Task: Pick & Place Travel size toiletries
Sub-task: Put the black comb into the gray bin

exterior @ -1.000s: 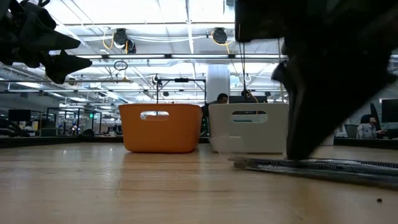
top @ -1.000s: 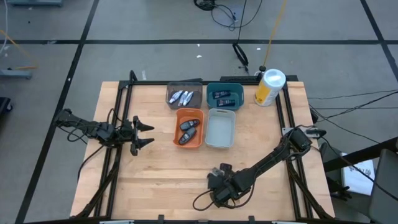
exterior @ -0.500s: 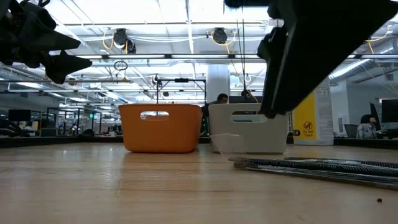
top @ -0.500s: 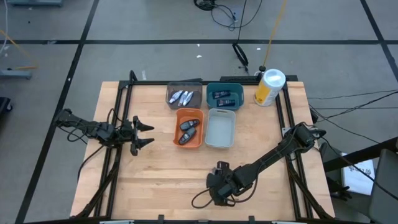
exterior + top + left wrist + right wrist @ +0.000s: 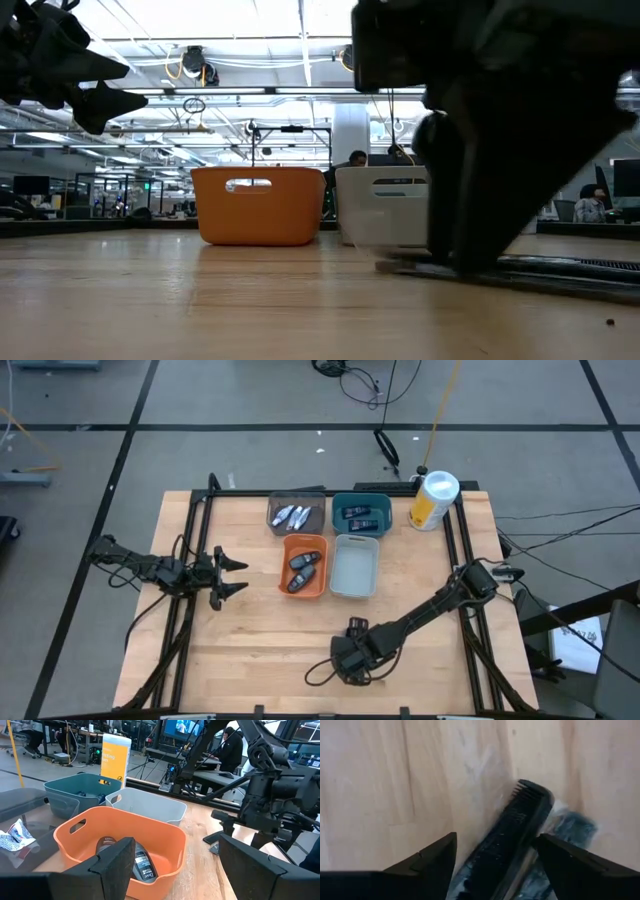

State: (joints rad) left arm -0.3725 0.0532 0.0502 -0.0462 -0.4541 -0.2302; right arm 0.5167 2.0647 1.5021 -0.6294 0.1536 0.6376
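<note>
Two slim black bars in clear wrap lie flat on the wood near the table's near edge: one [image 5: 520, 820] [image 5: 560, 272] between the fingers of my right gripper [image 5: 496, 837] [image 5: 343, 663], the other [image 5: 570, 827] just beside it. That gripper is open and points steeply down over them. Two dark grey ovals [image 5: 303, 567] lie in the orange bin [image 5: 284, 565], silvery tubes [image 5: 293, 515] in the grey bin, dark blue tubes [image 5: 360, 515] in the teal bin. My left gripper [image 5: 232, 575] [image 5: 175, 845] waits open above the table's left side, pointing level at the bins. My right gripper stands over the black bar [image 5: 512, 840] from above, one finger on each side, across it. The bar lies flat on the table. I cannot tell whether a fingertip [image 5: 547, 845] touches the bar or its clear wrap.
The light grey bin [image 5: 376, 565] stands right of the orange one with nothing showing inside. A yellow-and-white canister [image 5: 432, 500] stands at the far right corner. Black rails [image 5: 455, 550] run along both table sides. Bare wood lies between the bins and the near edge.
My right gripper has opened and gone a little toward the table's left edge. In the low view it rose off the table half a second ago and now stands low over the black bar again. The bars lie where they were.
</note>
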